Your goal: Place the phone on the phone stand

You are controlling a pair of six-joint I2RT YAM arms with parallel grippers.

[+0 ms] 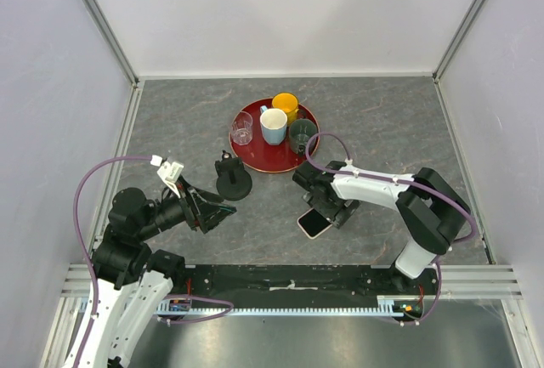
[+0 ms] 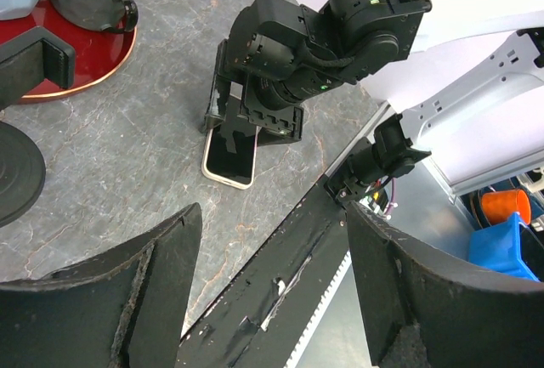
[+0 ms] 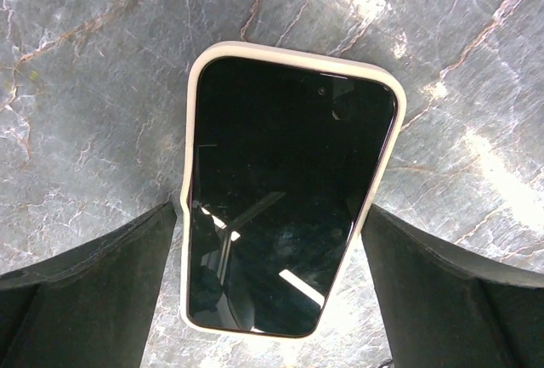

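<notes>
Right wrist: phone (image 3: pixel 289 181) flat under my right gripper (image 3: pixel 270 215)

Jaws stood wide astride it, at both long edges; grip I could not tell. It lay screen-up on the table (image 3: pixel 85 45). My left gripper (image 2: pixel 272 215) gaped near the stand (image 1: pixel 232 179).

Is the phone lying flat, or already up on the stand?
Flat, screen up: the phone lies on the table with the right pincer straddling it; the phone stand stands apart, empty.

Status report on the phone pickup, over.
Left gripper open, empty, beside phone stand. Right gripper open, straddling phone, flat on table. Nothing between phone and stand.
</notes>
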